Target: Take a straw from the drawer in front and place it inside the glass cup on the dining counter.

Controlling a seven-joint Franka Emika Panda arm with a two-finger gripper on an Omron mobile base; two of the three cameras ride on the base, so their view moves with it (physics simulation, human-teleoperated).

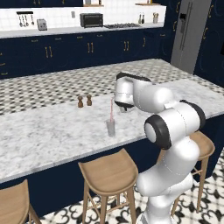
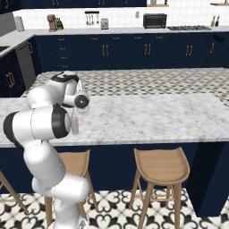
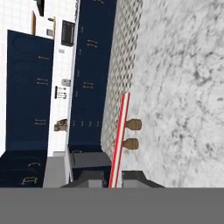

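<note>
Two fingers (image 3: 92,177) of hand (image 3: 114,178) stand open around straw (image 3: 119,138), seemingly in glass cup (image 1: 110,127).

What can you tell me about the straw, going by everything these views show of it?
The straw is thin, straight and pinkish-red, with a paler stripe along it in the hand view. It stands nearly upright, its lower end in the glass cup on the dining counter. The gripper is open around its upper part, fingertips either side.

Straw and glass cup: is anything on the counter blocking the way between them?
Nothing visible does. The straw, between the open fingers, stands in the glass cup; the two brown shakers sit farther back.
</note>
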